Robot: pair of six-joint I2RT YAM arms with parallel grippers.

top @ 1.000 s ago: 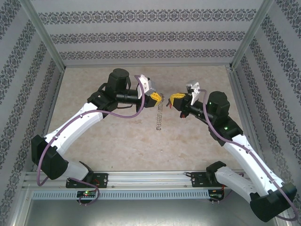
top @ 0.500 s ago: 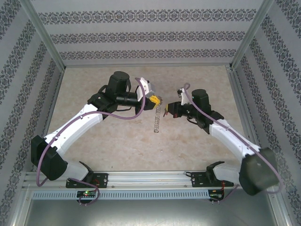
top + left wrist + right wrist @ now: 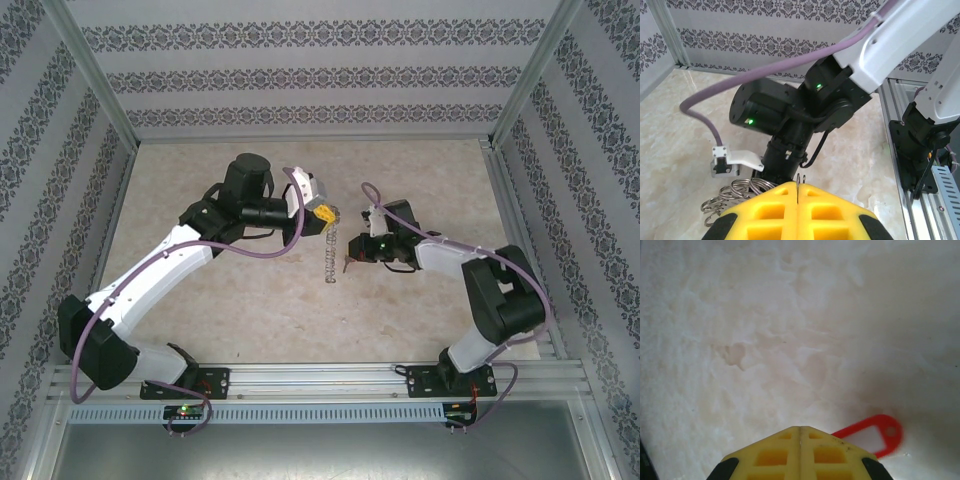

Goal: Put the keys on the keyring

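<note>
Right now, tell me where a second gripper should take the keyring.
Its lower end, from the right, I'd say. The keyring hangs stretched thin below the left gripper, which is shut on its top wire, leaving the bottom free. The right gripper, shut on the key, sits on that side.

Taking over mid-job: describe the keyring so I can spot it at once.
From above, follow the left arm to its yellow-fingered left hand over the middle of the marble table. The keyring hangs from that shut hand as a thin vertical strand. It is all silvery coils of metal, unlike the red key at the right hand.
</note>
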